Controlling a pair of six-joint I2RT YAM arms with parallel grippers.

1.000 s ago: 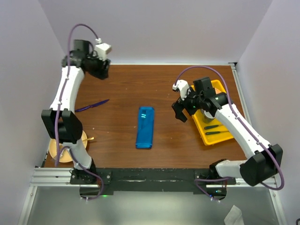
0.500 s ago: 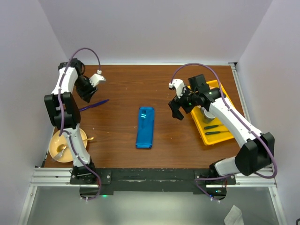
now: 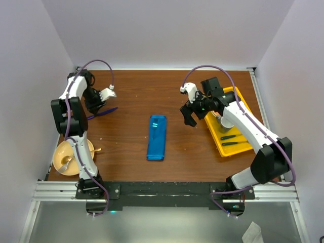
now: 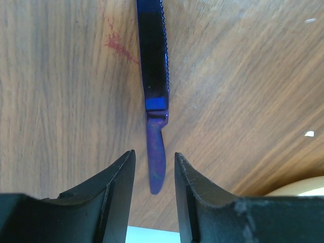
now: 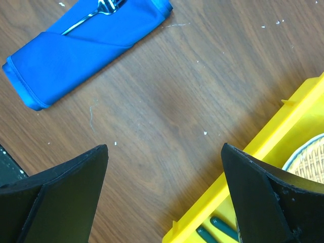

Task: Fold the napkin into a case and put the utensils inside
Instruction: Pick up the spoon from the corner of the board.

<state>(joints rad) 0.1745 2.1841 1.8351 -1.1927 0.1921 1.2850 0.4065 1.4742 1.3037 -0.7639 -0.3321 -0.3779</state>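
The napkin lies folded as a narrow blue case (image 3: 157, 137) at mid-table, also seen as the case (image 5: 86, 35) in the right wrist view, where fork tines (image 5: 104, 7) show at its open end. A knife (image 3: 108, 110) with a blue blade and purple handle lies flat on the wood at the left. My left gripper (image 3: 94, 107) is down over it. In the left wrist view the left gripper (image 4: 154, 153) straddles the knife (image 4: 156, 157) at its handle tip, jaws narrow with a gap on each side. My right gripper (image 3: 190, 115) hangs open right of the case, with only bare wood under the right gripper (image 5: 164, 147).
A yellow tray (image 3: 243, 147) at the right holds dark green utensils (image 3: 230, 140) and a woven bowl (image 5: 310, 157). A tan plate (image 3: 59, 152) with a gold spoon (image 3: 66, 161) sits at the front left by my left arm's base.
My left arm has swung down from the back-left corner onto the knife, and its jaws have narrowed. My right gripper has shifted slightly back and left, still wide open.
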